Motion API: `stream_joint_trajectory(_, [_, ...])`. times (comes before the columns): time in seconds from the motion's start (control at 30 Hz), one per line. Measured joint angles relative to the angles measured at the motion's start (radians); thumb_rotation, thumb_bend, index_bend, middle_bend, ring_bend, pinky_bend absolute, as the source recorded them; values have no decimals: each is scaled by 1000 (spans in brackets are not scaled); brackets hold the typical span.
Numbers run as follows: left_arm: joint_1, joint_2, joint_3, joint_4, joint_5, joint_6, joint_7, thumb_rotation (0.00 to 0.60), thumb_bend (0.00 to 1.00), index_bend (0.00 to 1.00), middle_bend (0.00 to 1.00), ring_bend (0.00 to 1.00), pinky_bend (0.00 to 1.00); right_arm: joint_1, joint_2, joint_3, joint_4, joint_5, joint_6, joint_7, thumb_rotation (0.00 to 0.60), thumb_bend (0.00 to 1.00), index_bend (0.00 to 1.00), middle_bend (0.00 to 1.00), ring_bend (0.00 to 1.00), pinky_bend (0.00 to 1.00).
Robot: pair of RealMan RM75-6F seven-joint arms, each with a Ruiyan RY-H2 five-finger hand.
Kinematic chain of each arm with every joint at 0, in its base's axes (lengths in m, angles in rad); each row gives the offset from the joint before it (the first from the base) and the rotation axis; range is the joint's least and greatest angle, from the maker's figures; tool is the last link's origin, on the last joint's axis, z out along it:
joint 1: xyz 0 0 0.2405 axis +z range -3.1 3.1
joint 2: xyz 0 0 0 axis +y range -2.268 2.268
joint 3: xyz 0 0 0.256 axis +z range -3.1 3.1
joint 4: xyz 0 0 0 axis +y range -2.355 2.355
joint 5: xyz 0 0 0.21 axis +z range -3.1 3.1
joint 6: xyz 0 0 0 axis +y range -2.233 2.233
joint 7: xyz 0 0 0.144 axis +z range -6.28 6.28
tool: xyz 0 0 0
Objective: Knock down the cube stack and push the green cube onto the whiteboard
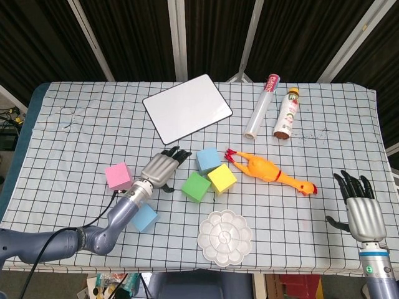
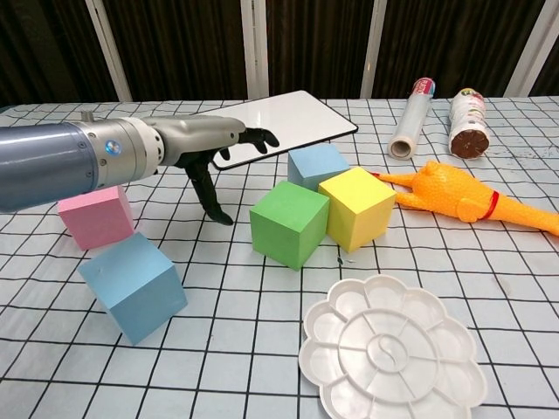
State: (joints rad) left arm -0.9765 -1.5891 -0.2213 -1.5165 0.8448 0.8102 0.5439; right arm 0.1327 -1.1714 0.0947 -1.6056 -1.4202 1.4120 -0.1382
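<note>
Stack is down: cubes lie scattered on the desk point(image 1: 75, 131). Green cube point(image 1: 196, 187) sits beside the yellow cube point(image 1: 222, 179), well short of the whiteboard point(image 1: 187, 107). Left hand point(image 1: 160, 169), fingers spread, holds nothing just left of it. Push remains outstanding.

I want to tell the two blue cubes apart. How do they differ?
One blue cube sits behind the green cube and yellow cube; the other blue cube lies alone near the front, by the pink cube. The front one sits turned at an angle in the chest view; both sit flat. Both are the same light blue.
</note>
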Motion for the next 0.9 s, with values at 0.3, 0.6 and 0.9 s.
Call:
stream_joint_trajectory(0.3, [-46, -37, 16, 8, -11, -42, -34, 600, 0, 14, 70, 17, 163, -2, 7, 4, 1, 4, 3, 17, 600, 27, 112, 67, 129, 37])
stream_joint_trajectory(0.6, [-79, -117, 16, 53, 28, -31, -64, 600, 33, 58, 163, 205, 348, -3, 18, 5, 0, 6, 1, 40, 600, 27, 112, 67, 128, 37])
stream_joint_trajectory(0.9, [-66, -150, 18, 85, 148, 44, -117, 600, 335, 189, 410, 576, 675, -1, 26, 3, 2, 6, -8, 62, 600, 27, 112, 67, 128, 37])
